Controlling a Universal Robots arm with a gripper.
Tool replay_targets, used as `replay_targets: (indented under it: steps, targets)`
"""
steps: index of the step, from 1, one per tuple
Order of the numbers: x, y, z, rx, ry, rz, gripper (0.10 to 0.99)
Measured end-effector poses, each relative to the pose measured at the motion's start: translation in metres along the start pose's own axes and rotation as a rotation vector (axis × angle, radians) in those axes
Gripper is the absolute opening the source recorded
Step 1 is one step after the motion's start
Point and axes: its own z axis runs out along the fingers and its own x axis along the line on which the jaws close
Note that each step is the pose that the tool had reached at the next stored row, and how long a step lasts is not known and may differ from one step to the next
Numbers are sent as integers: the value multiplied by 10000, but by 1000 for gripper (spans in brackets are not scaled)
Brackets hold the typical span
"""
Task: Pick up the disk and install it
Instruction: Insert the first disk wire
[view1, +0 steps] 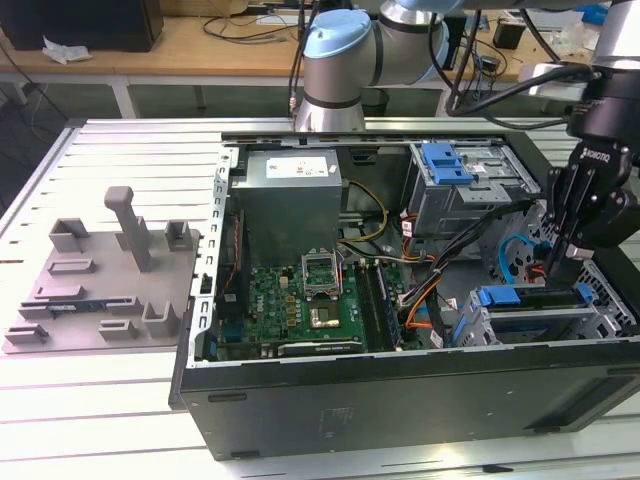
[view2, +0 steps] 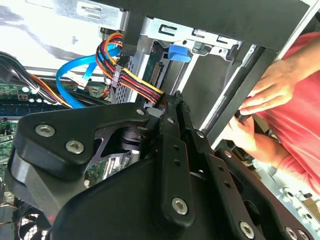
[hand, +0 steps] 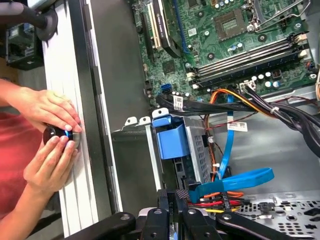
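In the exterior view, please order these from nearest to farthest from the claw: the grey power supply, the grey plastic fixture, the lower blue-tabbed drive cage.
1. The lower blue-tabbed drive cage, right by the claw, exterior view's right.
2. The grey power supply, inside the case, mid-picture.
3. The grey plastic fixture, outside the case, exterior view's left.

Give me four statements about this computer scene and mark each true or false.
1. The gripper hangs over the grey fixture plate. False: it is down inside the open computer case, beside the drive cage with the blue tab.
2. A person's hand is at the case's outer edge. True.
3. A side panel covers the motherboard. False: it lies exposed.
4. A blue flat cable runs near the drive cage. True.
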Motion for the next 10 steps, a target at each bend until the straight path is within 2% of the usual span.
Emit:
replay_targets:
  steps: [3,4,6,7,9,10]
  targets:
    - [16,-1,-6,35,-194,-8,169]
    - [33,-3,-11,64,-383,-17,169]
    - [46,-5,-12,81,-521,-23,169]
    - [57,-7,-12,94,-646,-29,169]
    - [70,-10,-9,121,-827,-34,169]
    - [78,-12,-8,149,-950,-35,169]
